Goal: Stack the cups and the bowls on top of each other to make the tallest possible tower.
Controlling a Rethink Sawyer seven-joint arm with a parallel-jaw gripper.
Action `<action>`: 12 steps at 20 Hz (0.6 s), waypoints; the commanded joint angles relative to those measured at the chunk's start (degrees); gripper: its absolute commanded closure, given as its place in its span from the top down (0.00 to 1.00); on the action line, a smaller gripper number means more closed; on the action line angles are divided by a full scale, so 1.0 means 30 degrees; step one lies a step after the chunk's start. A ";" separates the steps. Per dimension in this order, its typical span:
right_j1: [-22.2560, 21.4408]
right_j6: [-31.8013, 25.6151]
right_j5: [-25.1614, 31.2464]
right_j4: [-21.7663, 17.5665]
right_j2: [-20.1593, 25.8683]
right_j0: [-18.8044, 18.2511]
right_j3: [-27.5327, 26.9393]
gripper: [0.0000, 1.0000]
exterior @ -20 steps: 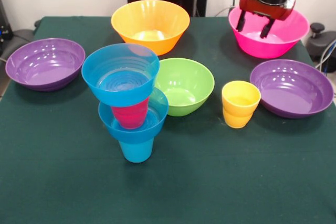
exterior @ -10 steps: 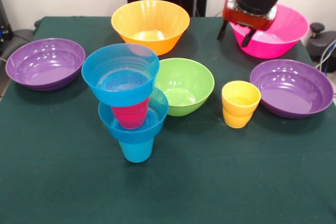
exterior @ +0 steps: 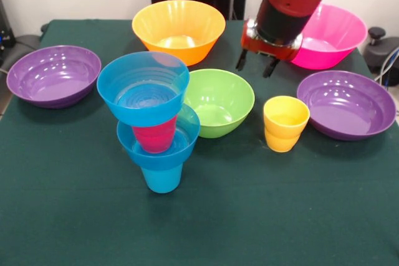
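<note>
The tower (exterior: pixel 153 123) stands left of centre: a blue cup (exterior: pixel 161 177) lowest, a small blue bowl (exterior: pixel 160 143) on it, a red cup (exterior: pixel 154 135) in that, and a second small blue bowl (exterior: pixel 143 88) on top, tilted. The yellow cup (exterior: pixel 285 123) stands alone to the right. The lime green bowl (exterior: pixel 218 101) sits in the middle. My gripper (exterior: pixel 256 63) hangs open and empty above the table, just behind the green bowl's far right rim and left of the pink bowl (exterior: pixel 330 32).
The orange bowl (exterior: pixel 179 30) sits at the back centre. One purple bowl (exterior: pixel 53 75) is at the far left, another purple bowl (exterior: pixel 346 104) at the right. The table (exterior: pixel 280 210) is covered in dark green cloth.
The gripper has moved from over the pink bowl leftward and down toward the green bowl, staying open. The cups and bowls have not moved.
</note>
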 commanded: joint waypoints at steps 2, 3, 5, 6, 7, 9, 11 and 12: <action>0.1727 -0.4730 -0.0349 -0.2041 0.2327 -0.0334 -0.1697 1.00; 0.1829 -0.4535 -0.0565 -0.2149 0.2341 -0.0304 -0.1692 1.00; 0.2096 -0.4254 -0.0846 -0.2315 0.2387 -0.0220 -0.1860 1.00; 0.2160 -0.4171 -0.0924 -0.2378 0.2431 -0.0196 -0.1915 1.00; 0.2233 -0.4143 -0.0918 -0.2417 0.2480 -0.0180 -0.2009 1.00; 0.2250 -0.4148 -0.0698 -0.2478 0.2581 -0.0176 -0.2150 1.00; 0.2012 -0.4312 -0.0306 -0.2406 0.2750 -0.0305 -0.2250 1.00; 0.2411 -0.4176 -0.0444 -0.2537 0.2769 -0.0218 -0.2523 1.00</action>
